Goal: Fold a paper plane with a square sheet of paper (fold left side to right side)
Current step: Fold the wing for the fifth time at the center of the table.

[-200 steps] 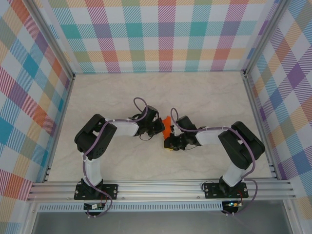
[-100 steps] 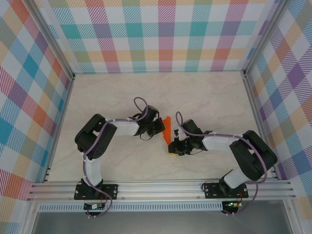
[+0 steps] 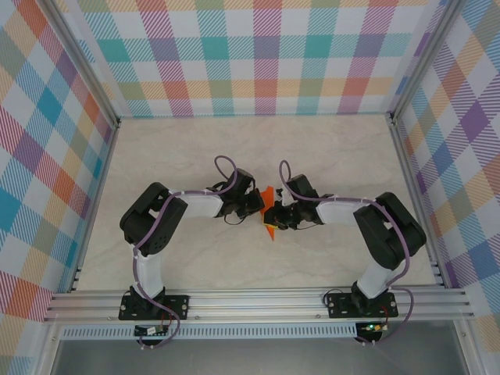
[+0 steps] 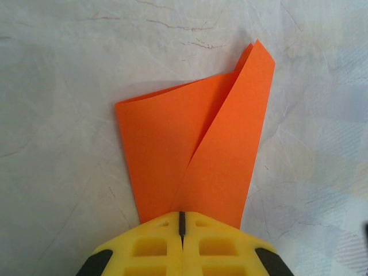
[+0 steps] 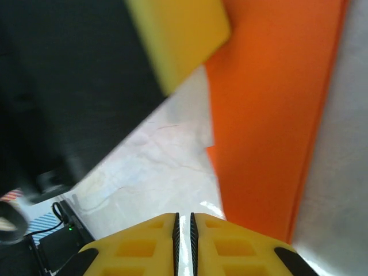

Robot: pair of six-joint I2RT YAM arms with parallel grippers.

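The orange sheet of paper (image 4: pixel 195 144) is one flat bright colour, with nothing printed on it. In the left wrist view it sits in the middle of the frame. It is no longer a flat square: a narrow flap is folded over on the right, running up to a sharp point at the upper right. The wider layer behind it curls up along its top edge, off the pale marbled table (image 4: pixel 57 86).

At the bottom centre of that view is the left gripper (image 4: pixel 181 214). Its yellow jaws are pressed tight together, pinching the lower end of the paper where the two layers meet.

In the right wrist view the paper (image 5: pixel 270 115) fills the upper right as a long orange band with a straight right edge. The right gripper (image 5: pixel 184 217) is at the bottom centre, its jaws almost together with only a thin slit between them. The close, blurred picture seems to show nothing caught in the slit.

From overhead, the paper (image 3: pixel 270 230) lies at the centre of the table (image 3: pixel 336 156). The left gripper (image 3: pixel 256 205) and right gripper (image 3: pixel 275 217) meet over it, inside bright plaid walls (image 3: pixel 266 55).
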